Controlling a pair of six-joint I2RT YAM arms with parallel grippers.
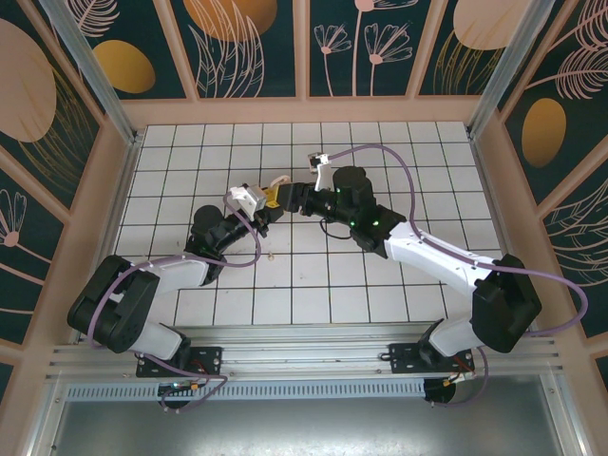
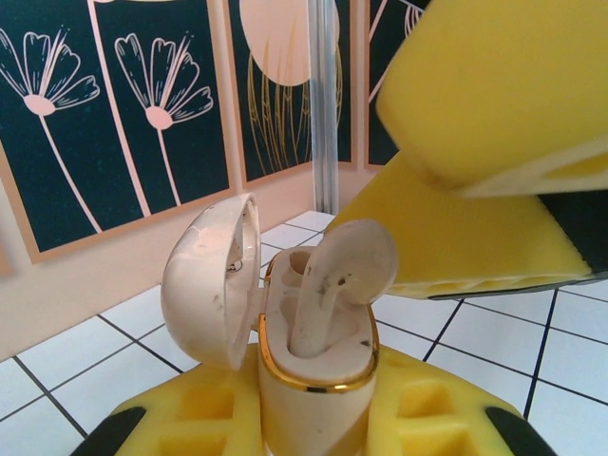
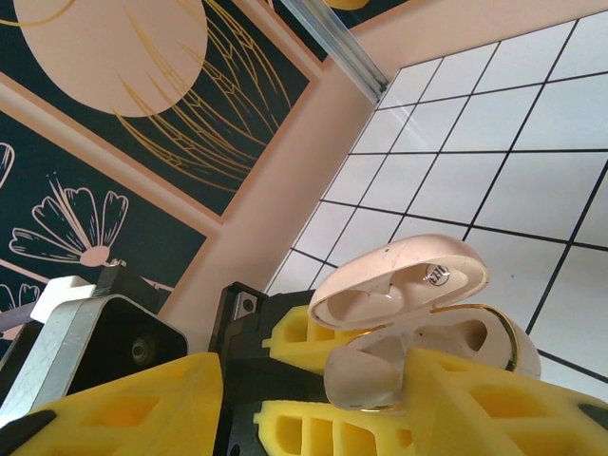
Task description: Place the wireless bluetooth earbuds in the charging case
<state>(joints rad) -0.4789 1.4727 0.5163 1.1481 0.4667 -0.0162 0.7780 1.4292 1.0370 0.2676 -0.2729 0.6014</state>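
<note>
Left claw [image 2: 309,418] is clamped on the charging case [image 2: 313,375], holding it upright above the tabletop [image 1: 380,152], lid [image 2: 214,285] flipped back so buds can drop in. One cream earbud [image 2: 337,285] sits partway in; right claw [image 3: 318,380] is spread apart just beside it.

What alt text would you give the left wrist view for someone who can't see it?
A cream earbud stands stem-down, half-seated, in an open cream charging case clamped by the left pincer. The right pincer hangs close above it.
</note>
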